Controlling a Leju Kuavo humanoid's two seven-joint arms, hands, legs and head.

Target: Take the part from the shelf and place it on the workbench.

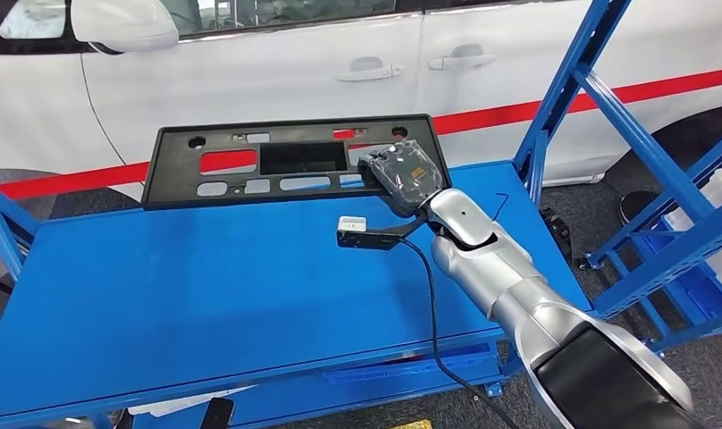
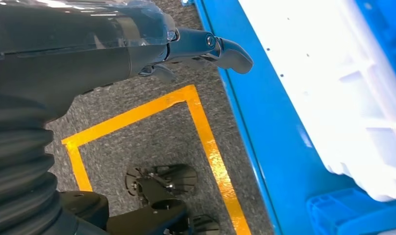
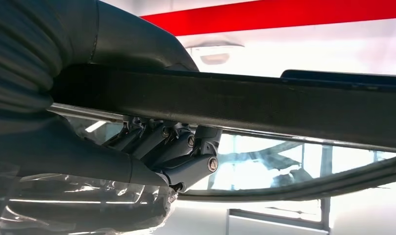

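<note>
The part [image 1: 286, 161] is a long flat black plastic panel with several cut-outs. It is held tilted above the far side of the blue workbench [image 1: 205, 286], its lower edge clear of the bench top. My right hand [image 1: 402, 174] grips the panel's right end. In the right wrist view the dark fingers [image 3: 186, 156] curl under the panel's black bar [image 3: 264, 107]. My left hand [image 2: 137, 49] hangs beside the bench over grey carpet, fingers apart and holding nothing.
A white car with a red stripe [image 1: 295, 63] stands close behind the bench. A blue shelf frame [image 1: 608, 116] rises at the right with a white bin [image 1: 715, 192] in it. Yellow floor tape [image 2: 206, 137] runs near a blue shelf edge [image 2: 264, 127].
</note>
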